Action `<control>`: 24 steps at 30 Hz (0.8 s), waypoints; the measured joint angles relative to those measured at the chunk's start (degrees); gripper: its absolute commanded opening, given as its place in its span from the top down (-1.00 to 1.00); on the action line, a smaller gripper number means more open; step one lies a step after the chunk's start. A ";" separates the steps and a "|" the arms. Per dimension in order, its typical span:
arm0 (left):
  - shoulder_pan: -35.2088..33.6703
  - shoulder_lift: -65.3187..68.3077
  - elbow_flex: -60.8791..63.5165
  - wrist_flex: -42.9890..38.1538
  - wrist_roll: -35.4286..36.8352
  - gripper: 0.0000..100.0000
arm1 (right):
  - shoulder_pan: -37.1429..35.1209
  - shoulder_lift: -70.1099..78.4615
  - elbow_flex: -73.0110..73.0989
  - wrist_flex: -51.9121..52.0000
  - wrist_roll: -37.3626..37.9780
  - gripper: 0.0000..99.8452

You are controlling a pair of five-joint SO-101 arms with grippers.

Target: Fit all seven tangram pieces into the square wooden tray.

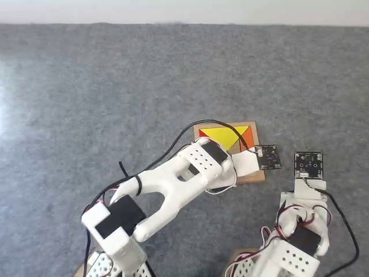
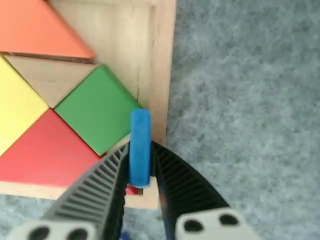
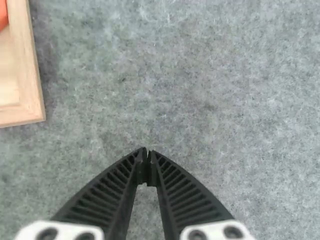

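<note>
Ribbed black fingers [image 2: 100,185] of the left claw [image 2: 140,150] are clamped on the blue piece [image 2: 140,127], which stands on edge between them, poking out past the tips. It hangs over the corner of the wooden tray [image 2: 162,75], with the tray's rim just to one side of the tips and the green square [image 2: 97,110] touching or nearly touching the other side. Beside the green square, close to the claw, lies the red triangle [image 2: 47,155], and farther off the yellow piece [image 2: 15,110], plain wooden triangle [image 2: 50,75] and orange triangle [image 2: 35,30], all seated flat.

Bare tray floor [image 2: 125,45] runs ahead of the claw along the rim, but the slot for the blue piece looks to be right under it (its full outline is partly hidden under the claw). To place the piece well, I judge the wrist should tip it from upright towards flat, with its long edge parallel to the rim, and lower it slowly so it neither rides up on the rim nor nudges the green square out of line. Release only once it sits level.

Over on the grey surface [image 3: 200,75], the right claw [image 3: 145,155] is closed on nothing, the tray's corner [image 3: 22,75] off to its side.
</note>
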 measured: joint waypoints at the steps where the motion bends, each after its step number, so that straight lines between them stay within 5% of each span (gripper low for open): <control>1: -0.44 0.00 0.00 0.00 -0.18 0.94 | 0.00 0.00 0.00 0.00 0.00 0.99; 6: -3.43 0.09 -0.70 0.09 -0.53 0.79 | 0.00 0.00 0.00 0.00 0.00 0.99; 24: -4.92 0.09 -4.40 4.40 -0.88 0.80 | 0.00 0.00 0.00 0.00 0.00 0.99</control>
